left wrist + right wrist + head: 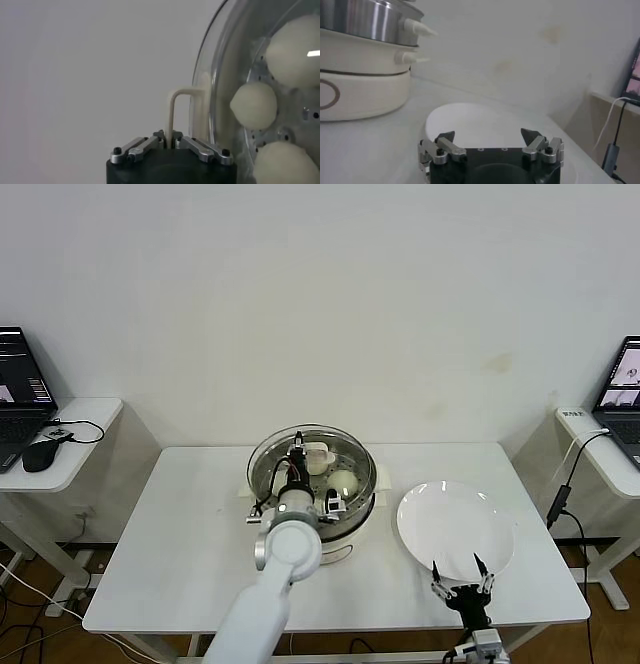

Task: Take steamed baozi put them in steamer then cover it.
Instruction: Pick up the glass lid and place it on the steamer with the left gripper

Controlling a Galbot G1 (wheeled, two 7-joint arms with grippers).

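Right now I have the left gripper (169, 144) pinched shut on the cream handle (181, 112) of the cover (312, 454), which sits over the steamer (345, 529) and its baozi (254, 105); I judge that glass heavy, slick and breakable, so the handle stays my only hold, while the right gripper (489, 137) waits open by the plate (455, 529)

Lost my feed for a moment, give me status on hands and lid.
Left hand shut on cover handle, lid over steamer. Baozi inside. Right hand open, idle by white plate. Nothing in the way.
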